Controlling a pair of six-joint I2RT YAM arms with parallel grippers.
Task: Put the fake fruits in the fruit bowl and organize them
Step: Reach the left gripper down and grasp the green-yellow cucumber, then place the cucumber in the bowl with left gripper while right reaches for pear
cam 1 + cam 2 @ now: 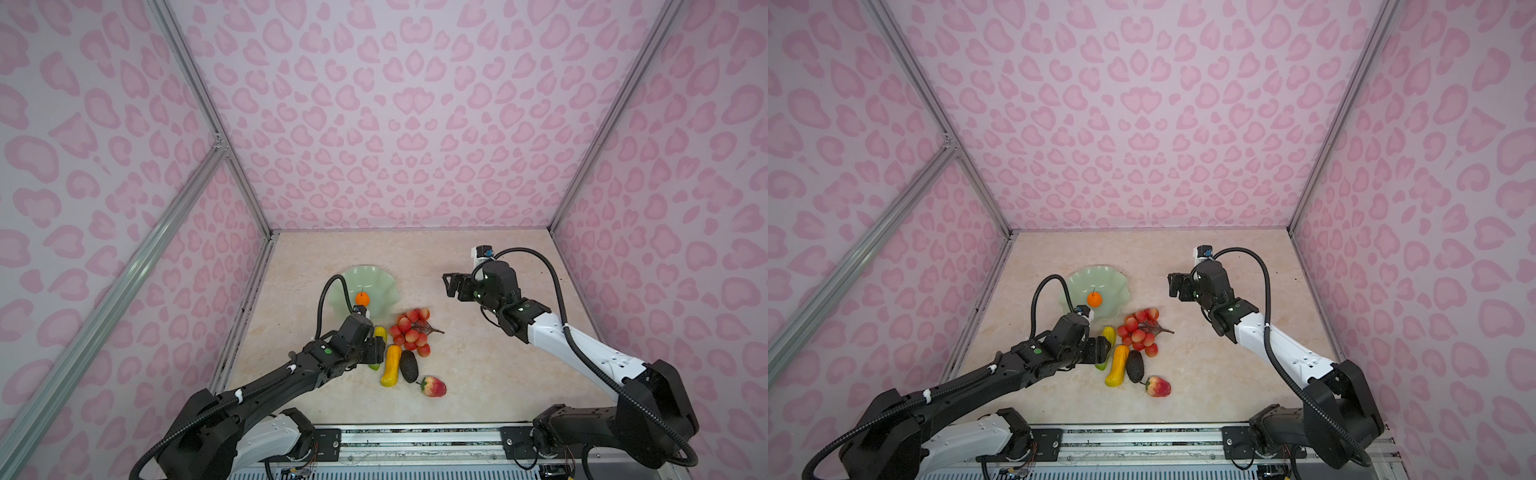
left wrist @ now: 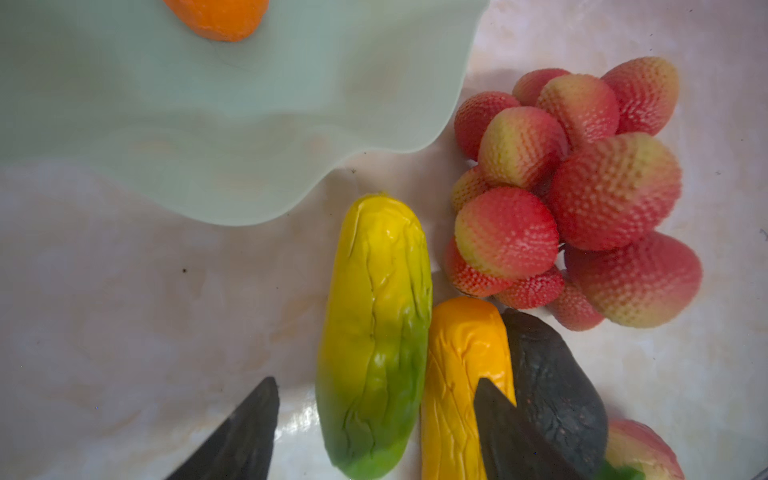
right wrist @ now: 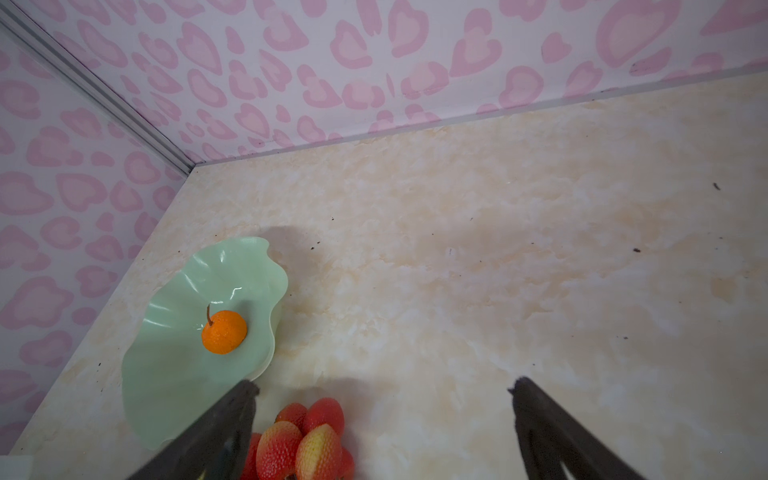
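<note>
Fruit bowl: your pale mint bowl [image 1: 376, 280] sits on the counter [image 1: 498, 374] toward the far left, with its wavy rim just beside the fruit pile.
Orange: you have one fruit in the bowl, the small orange [image 1: 362, 299], resting near its middle.
Left pincer: your left pincer [image 2: 376, 382] is low over the pile with its jaws apart on either side of the green-yellow fruit [image 2: 374, 332]. It has hold of nothing.
Green-yellow fruit: it lies on the counter just outside the bowl's rim, alongside the yellow-orange fruit [image 1: 392, 365].
Avocado: the dark avocado [image 1: 409, 365] lies against the yellow-orange fruit's other side.
Grape bunch: the red-pink grape bunch [image 1: 411, 332] lies on the counter to the right of the bowl, at the far ends of the oblong fruits.
Strawberry: the strawberry [image 1: 434, 386] lies nearest you, just beside the avocado.
Right pincer: your right pincer [image 3: 386, 415] hangs above bare counter well to the right of the bowl, jaws spread wide and empty.
</note>
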